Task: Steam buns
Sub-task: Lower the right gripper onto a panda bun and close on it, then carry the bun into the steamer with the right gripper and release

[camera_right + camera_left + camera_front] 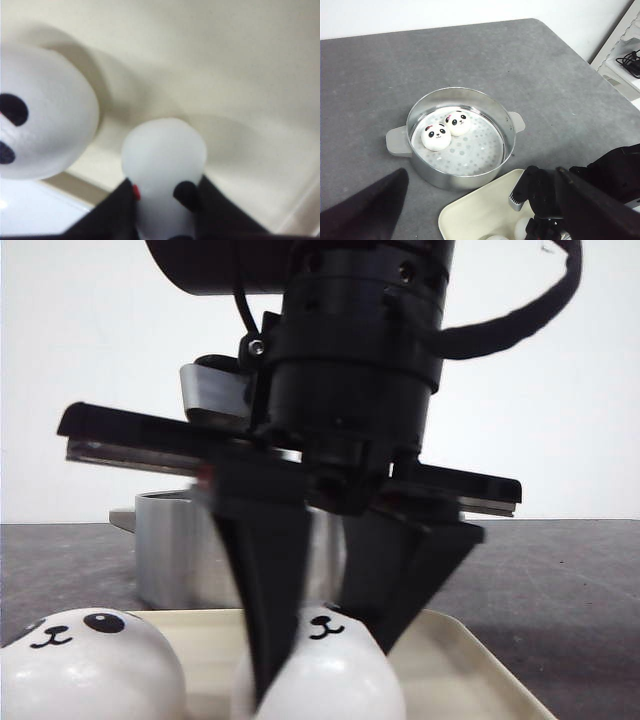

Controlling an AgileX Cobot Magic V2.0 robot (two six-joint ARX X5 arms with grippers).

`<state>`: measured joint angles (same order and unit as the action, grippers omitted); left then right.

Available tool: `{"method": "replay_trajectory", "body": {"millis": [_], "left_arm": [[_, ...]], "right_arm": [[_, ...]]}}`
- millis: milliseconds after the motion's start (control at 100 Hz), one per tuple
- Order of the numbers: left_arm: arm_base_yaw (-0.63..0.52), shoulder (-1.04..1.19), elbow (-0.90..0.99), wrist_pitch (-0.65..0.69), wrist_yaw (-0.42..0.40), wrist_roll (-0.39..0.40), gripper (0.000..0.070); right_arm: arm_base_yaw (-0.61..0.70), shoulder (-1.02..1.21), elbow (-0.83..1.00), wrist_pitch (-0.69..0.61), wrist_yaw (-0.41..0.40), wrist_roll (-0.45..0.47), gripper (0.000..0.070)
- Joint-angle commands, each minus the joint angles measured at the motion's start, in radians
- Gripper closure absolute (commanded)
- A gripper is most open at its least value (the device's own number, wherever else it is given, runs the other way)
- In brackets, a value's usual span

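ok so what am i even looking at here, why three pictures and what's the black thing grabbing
This is a two-armed robot at a grey table. One picture looks forward from the robot's front; the other two come from small cameras on each wrist.

The black thing is the right gripper, its two fingers closed around a smooth white panda-faced bun on a shallow cream tray. The right wrist camera shows that same bun close up, with another bun lying beside it.

The left wrist camera looks down on a round metal steamer pot with two more panda buns already inside. Only one dark finger of the left gripper shows, so whether it is open is unclear.
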<state>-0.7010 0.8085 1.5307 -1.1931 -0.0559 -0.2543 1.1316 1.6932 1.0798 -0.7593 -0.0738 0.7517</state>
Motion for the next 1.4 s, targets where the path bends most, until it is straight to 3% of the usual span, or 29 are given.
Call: {"method": "replay_trajectory", "body": {"millis": [0, 200, 340, 550, 700, 940, 1390], "left_arm": [[-0.008, 0.006, 0.019, 0.011, -0.006, 0.007, 0.015], [-0.008, 0.006, 0.019, 0.011, -0.008, 0.007, 0.0149], [-0.008, 0.008, 0.019, 0.018, -0.028, 0.01, 0.0149], [-0.008, 0.008, 0.019, 0.074, -0.029, 0.015, 0.0149], [-0.008, 0.008, 0.019, 0.084, -0.029, 0.015, 0.015], [-0.008, 0.008, 0.019, 0.08, -0.029, 0.014, 0.0149], [-0.008, 0.008, 0.019, 0.055, -0.03, 0.008, 0.0149]], "right_arm": [[0.019, 0.015, 0.014, -0.005, 0.025, -0.015, 0.0695], [0.054, -0.141, 0.084, -0.007, 0.068, -0.019, 0.0696], [0.071, -0.252, 0.201, -0.012, 0.164, -0.027, 0.0696], [-0.022, -0.27, 0.412, -0.041, 0.248, -0.183, 0.0696], [-0.149, -0.215, 0.486, -0.037, 0.241, -0.277, 0.0696], [-0.354, -0.066, 0.491, -0.037, 0.091, -0.338, 0.0696], [-0.449, 0.235, 0.491, -0.034, 0.036, -0.386, 0.0696]]}}
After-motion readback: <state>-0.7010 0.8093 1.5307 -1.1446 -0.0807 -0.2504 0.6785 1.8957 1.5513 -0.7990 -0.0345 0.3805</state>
